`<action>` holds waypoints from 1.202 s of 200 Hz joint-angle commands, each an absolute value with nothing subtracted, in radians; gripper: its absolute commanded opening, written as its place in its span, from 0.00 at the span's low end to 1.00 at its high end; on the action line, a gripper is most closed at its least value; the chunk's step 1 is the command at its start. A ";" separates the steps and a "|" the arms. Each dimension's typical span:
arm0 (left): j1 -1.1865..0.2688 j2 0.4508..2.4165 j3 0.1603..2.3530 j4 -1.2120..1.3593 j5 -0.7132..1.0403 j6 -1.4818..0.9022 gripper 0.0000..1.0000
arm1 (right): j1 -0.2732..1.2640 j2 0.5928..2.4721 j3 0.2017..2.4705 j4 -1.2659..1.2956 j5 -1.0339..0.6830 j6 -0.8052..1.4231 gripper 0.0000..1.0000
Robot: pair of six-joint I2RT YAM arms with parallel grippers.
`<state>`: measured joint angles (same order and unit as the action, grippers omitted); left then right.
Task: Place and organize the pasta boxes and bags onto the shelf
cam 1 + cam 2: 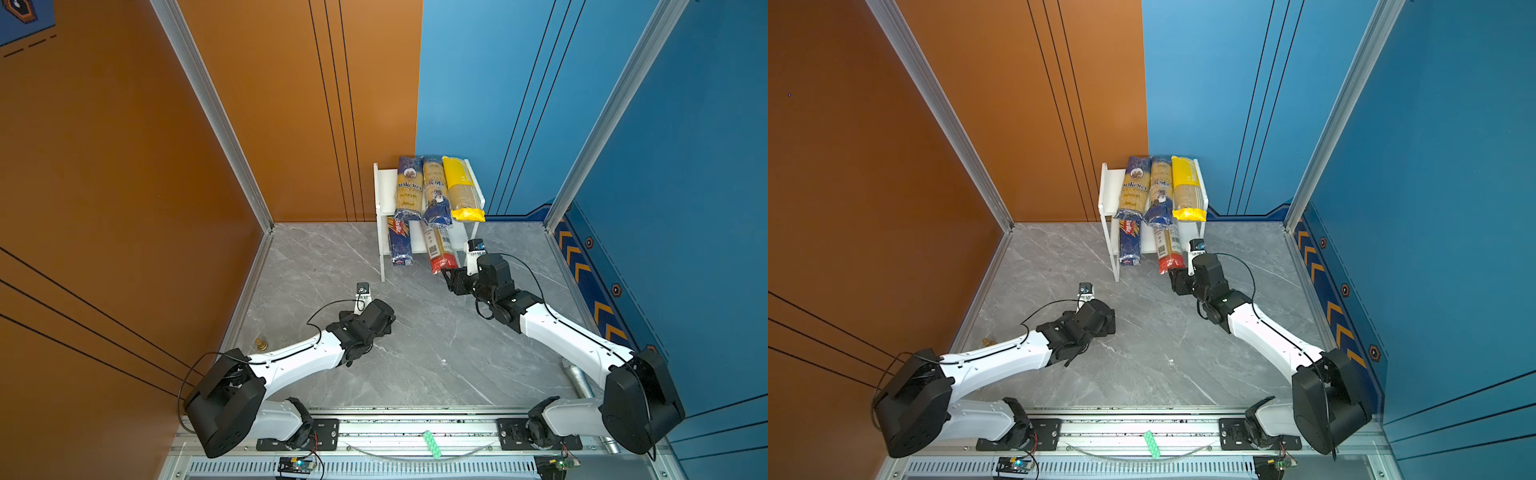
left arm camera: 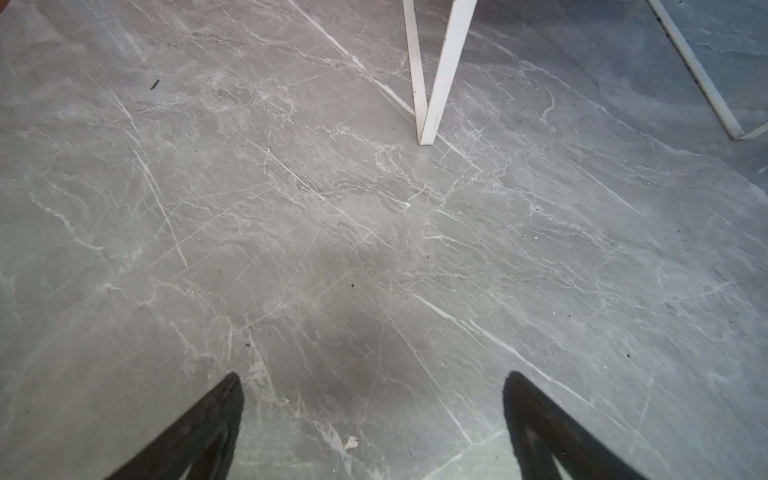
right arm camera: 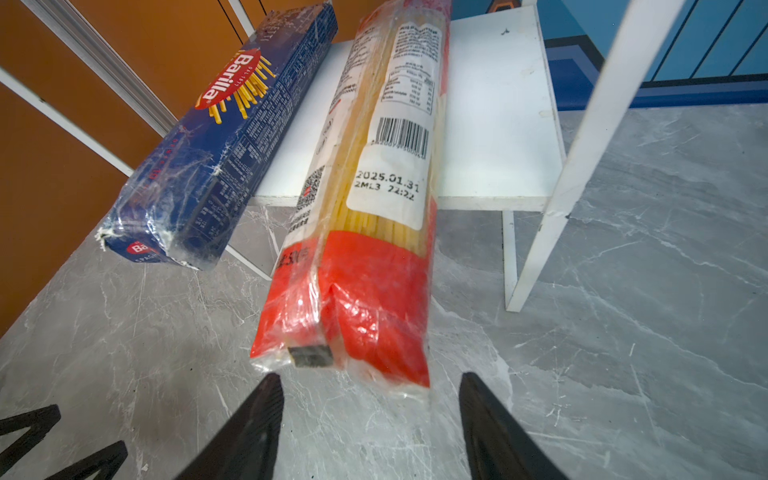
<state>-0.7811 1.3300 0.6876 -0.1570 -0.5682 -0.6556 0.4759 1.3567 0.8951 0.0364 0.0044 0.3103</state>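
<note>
Two-tier white shelf (image 3: 490,124) at the back edge of the grey marble table (image 2: 291,208), with all five spaghetti packs on it. Two ankara packs (image 1: 409,187) and a yellow pack (image 1: 463,187) lie side by side on the top board. The Barilla pack (image 3: 224,137) and the clear pack with red ends (image 3: 386,166) lie on the lower board, and both jut well past its front edge.

My worry is the clear pack. It sits skewed, with much of its length unsupported. If I push off its long axis, I expect it to swing into the Barilla pack or tip off the front edge. The film looks slippery, so a tip could slide off. The shelf looks light and could shift.

My right gripper (image 3: 370,375) sits at the red end with its jaws part open, slightly wider than the pack and clamping nothing. Whether a tip touches the film I cannot tell. My left gripper (image 2: 372,374) hangs over bare table near the front left leg, jaws spread fully and empty.
</note>
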 commanded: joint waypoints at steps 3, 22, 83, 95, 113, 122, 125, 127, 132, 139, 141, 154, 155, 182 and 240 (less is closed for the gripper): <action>-0.787 1.331 0.693 -0.173 -0.572 -0.663 0.98 | 0.479 1.364 0.881 0.043 0.044 0.303 0.65; -0.787 1.328 0.693 -0.173 -0.573 -0.663 0.98 | 0.479 1.388 0.879 0.075 0.048 0.310 0.65; -0.789 1.321 0.697 -0.179 -0.581 -0.663 0.98 | 0.477 1.459 0.918 0.111 0.048 0.319 0.65; -0.789 1.321 0.697 -0.179 -0.583 -0.663 0.98 | 0.477 1.469 0.923 0.117 0.051 0.321 0.65; -0.790 1.322 0.697 -0.179 -0.583 -0.663 0.98 | 0.473 1.482 0.932 0.124 0.052 0.326 0.65; -0.789 1.322 0.698 -0.179 -0.583 -0.663 0.98 | 0.472 1.487 0.937 0.124 0.048 0.327 0.65; -0.789 1.322 0.699 -0.179 -0.583 -0.663 0.98 | 0.472 1.489 0.938 0.126 0.048 0.327 0.65; -0.789 1.322 0.699 -0.179 -0.584 -0.663 0.98 | 0.471 1.489 0.939 0.127 0.049 0.328 0.65; -0.790 1.322 0.699 -0.179 -0.584 -0.663 0.98 | 0.471 1.492 0.941 0.129 0.048 0.328 0.65; -0.789 1.321 0.699 -0.179 -0.585 -0.662 0.98 | 0.470 1.494 0.943 0.131 0.046 0.331 0.65; -0.789 1.321 0.699 -0.179 -0.585 -0.663 0.98 | 0.469 1.494 0.945 0.132 0.046 0.331 0.65; -0.788 1.322 0.699 -0.179 -0.585 -0.663 0.98 | 0.468 1.498 0.948 0.140 0.046 0.337 0.65; -0.789 1.322 0.699 -0.179 -0.585 -0.663 0.98 | 0.467 1.499 0.948 0.141 0.046 0.337 0.65; -0.790 1.323 0.703 -0.197 -0.584 -0.662 0.98 | 0.459 1.505 0.957 0.142 0.038 0.345 0.65; -0.790 1.329 0.712 -0.215 -0.586 -0.657 0.98 | 0.456 1.491 0.965 0.144 0.030 0.347 0.65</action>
<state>-0.7849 1.3296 0.6884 -0.1841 -0.5686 -0.6556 0.4683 1.4906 0.9287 0.1158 0.0284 0.3302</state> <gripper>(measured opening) 0.978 0.655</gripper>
